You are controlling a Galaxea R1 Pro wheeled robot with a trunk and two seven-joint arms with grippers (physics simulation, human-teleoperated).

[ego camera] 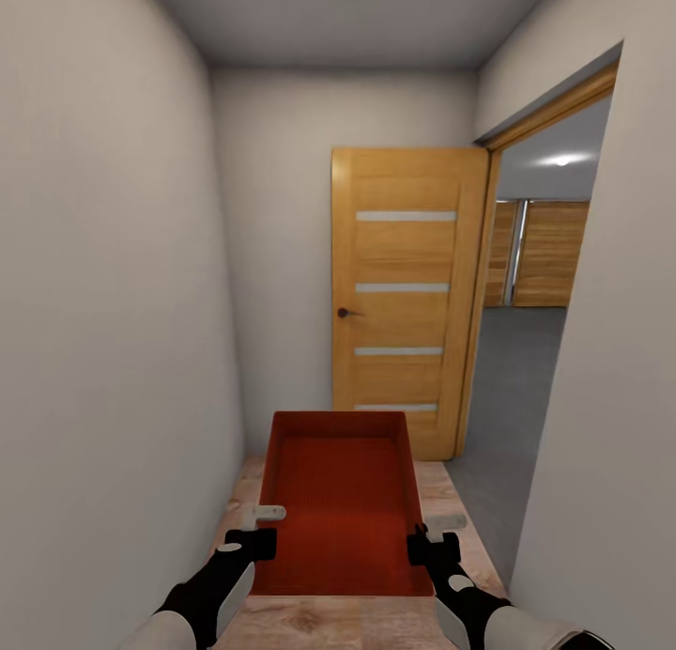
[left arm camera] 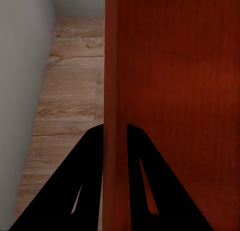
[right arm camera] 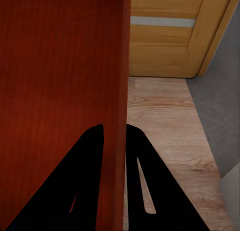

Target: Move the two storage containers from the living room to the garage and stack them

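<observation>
My left gripper (ego camera: 266, 529) and right gripper (ego camera: 430, 535) each pinch a thin side wall of the red bin (ego camera: 338, 509), before the wooden door (ego camera: 406, 293). It looks light, stiff (maybe slippery).

One orange-red storage container (ego camera: 340, 500), rectangular, topless and empty, thin plain walls. Held level above light wood-plank flooring, long axis pointing ahead toward an open wooden door. Left wall pinched by left gripper (ego camera: 266, 532), right wall by right gripper (ego camera: 424, 540). Grey concrete floor (ego camera: 512, 387) beyond the doorway.
</observation>
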